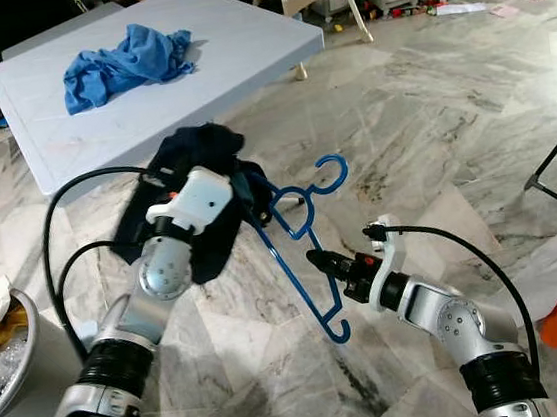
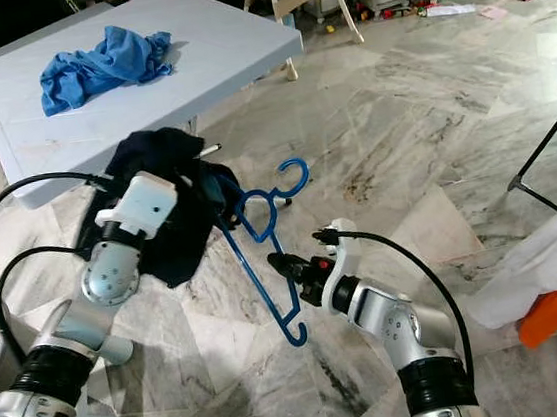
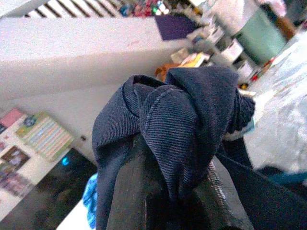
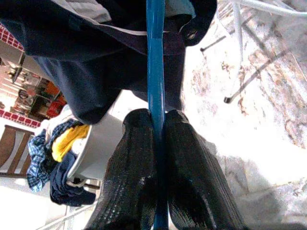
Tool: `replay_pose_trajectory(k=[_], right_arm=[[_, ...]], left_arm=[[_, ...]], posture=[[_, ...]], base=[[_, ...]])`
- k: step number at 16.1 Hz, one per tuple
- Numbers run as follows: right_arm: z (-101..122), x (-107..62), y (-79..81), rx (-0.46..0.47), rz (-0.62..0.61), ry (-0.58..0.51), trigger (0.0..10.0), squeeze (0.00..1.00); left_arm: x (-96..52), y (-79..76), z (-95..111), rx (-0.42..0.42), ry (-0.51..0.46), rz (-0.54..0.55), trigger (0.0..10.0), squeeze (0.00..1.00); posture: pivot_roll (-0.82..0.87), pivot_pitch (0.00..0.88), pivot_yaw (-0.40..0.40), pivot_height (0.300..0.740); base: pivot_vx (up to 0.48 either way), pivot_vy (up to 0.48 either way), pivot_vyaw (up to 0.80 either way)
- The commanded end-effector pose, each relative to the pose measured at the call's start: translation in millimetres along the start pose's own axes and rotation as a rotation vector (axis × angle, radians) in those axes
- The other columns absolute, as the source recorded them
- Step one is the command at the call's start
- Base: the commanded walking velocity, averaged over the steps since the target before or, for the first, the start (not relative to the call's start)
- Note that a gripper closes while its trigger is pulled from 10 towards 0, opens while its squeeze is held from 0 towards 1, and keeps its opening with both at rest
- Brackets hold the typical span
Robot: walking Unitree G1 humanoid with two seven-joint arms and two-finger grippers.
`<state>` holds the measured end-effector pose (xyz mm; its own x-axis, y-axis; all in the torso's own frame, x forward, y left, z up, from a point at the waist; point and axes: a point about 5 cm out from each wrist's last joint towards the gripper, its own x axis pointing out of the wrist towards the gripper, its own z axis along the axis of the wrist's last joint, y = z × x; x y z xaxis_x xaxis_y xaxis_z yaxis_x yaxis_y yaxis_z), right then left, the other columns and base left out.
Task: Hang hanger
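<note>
fingers [image 4: 192, 182] of the right gripper [image 1: 317, 259] pinch the blue hanger [image 1: 296, 229] bar between them, while the left gripper [image 3: 163, 191] clamps the dark garment [image 1: 200, 177].

A bunched fold of dark navy ribbed cloth [image 3: 182, 129] is pinched between the left gripper's [image 3: 165, 201] two black fingers [image 3: 132, 191], with a pale white tabletop [image 3: 72, 48] blurred behind it and a green bin [image 3: 259, 33] beyond on the floor.

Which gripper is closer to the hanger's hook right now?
Right. The left gripper, bunched in the dark garment, sits farther from the blue hanger's hook; the right gripper clamps the hanger's bar nearer to the hook.
</note>
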<state>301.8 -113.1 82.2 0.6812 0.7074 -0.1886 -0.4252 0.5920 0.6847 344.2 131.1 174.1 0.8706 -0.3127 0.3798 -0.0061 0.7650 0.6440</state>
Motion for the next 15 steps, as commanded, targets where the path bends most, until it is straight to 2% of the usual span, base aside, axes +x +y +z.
replay_pose_trajectory(k=[1,3,4,6,7,9,10,13,15], right_arm=[[1.0,2.7,2.4,-0.003,0.005,-0.004,10.0,0.0],[6.4,4.6,-3.6,0.028,-0.045,-0.035,10.0,0.0],[11.5,5.7,-6.8,0.052,-0.071,-0.063,10.0,0.0],[20.0,7.3,-13.3,0.051,-0.127,-0.099,10.0,0.0],[25.3,6.6,-16.5,0.054,-0.149,-0.122,10.0,0.0],[34.3,3.9,-25.2,0.072,-0.218,-0.165,10.0,0.0],[46.4,-1.3,-34.7,0.095,-0.287,-0.223,10.0,0.0],[64.8,-7.9,-41.2,0.123,-0.34,-0.302,10.0,0.0],[94.1,-15.5,-44.2,0.152,-0.407,-0.42,10.0,0.0]], left_arm=[[-1.1,-3.1,10.8,-0.024,-0.061,-0.03,10.0,0.0],[-15.3,-24.1,23.2,-0.142,-0.097,-0.154,10.0,0.0],[-26.3,-39.3,29.5,-0.224,-0.107,-0.268,10.0,0.0],[-52.1,-64.0,34.1,-0.303,-0.094,-0.439,10.0,0.0],[-61.9,-68.9,31.3,-0.311,-0.073,-0.483,10.0,0.0],[-72.1,-68.1,23.9,-0.308,-0.034,-0.5,10.0,0.0],[-79.4,-62.1,12.7,-0.297,0.017,-0.46,10.0,0.0],[-86.6,-58.2,0.4,-0.282,0.082,-0.413,10.0,0.0],[-99.8,-66.2,-13.8,-0.281,0.169,-0.399,10.0,0.0]], posture=[[-0.09,0.098,0.099,0.74],[-0.09,0.097,0.103,0.74],[-0.09,0.097,0.104,0.74],[-0.08,0.096,0.105,0.74],[-0.08,0.097,0.105,0.74],[-0.08,0.095,0.103,0.74],[-0.08,0.096,0.099,0.74],[-0.08,0.095,0.096,0.74],[-0.09,0.092,0.095,0.74]], base=[[0.0,0.0,0.0],[0.0,0.0,0.0],[0.0,0.0,0.0],[0.0,0.0,0.0],[0.0,0.0,0.0],[0.0,0.0,0.0],[0.0,0.0,0.0],[0.0,0.0,0.0],[0.0,0.0,0.0]])
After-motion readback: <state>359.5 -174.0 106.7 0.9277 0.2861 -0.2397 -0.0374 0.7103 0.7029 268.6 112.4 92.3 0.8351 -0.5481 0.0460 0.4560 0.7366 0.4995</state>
